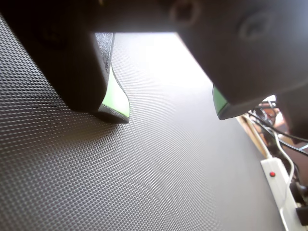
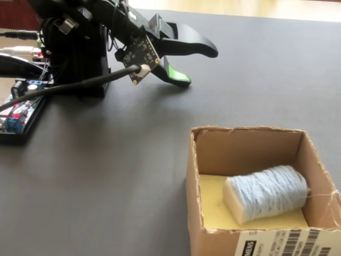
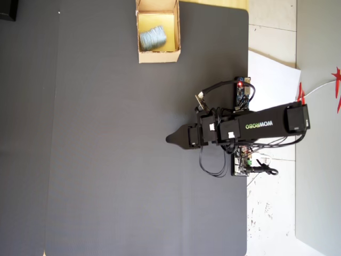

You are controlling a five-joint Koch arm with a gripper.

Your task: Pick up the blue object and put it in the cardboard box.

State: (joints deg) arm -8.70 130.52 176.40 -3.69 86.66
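The blue object (image 2: 266, 192) lies on its side inside the cardboard box (image 2: 242, 150), on the yellowish floor, leaning toward the right wall in the fixed view. The overhead view puts the roll (image 3: 153, 37) and the box (image 3: 158, 56) at the top of the dark mat. My gripper (image 2: 198, 66) is far from them, close to the arm's base, and it is open with nothing between the green-padded jaws. In the wrist view the gripper (image 1: 169, 114) shows only bare mat in its gap, and its left fingertip rests on the mat. Overhead, the gripper (image 3: 173, 139) points left.
The arm's black base (image 2: 74, 58) and a controller board (image 2: 16, 114) with cables sit at the mat's edge. A white power strip (image 1: 276, 185) lies beyond the mat. White paper (image 3: 272, 74) lies beside the base. The textured dark mat (image 3: 106, 160) stretches left of the arm.
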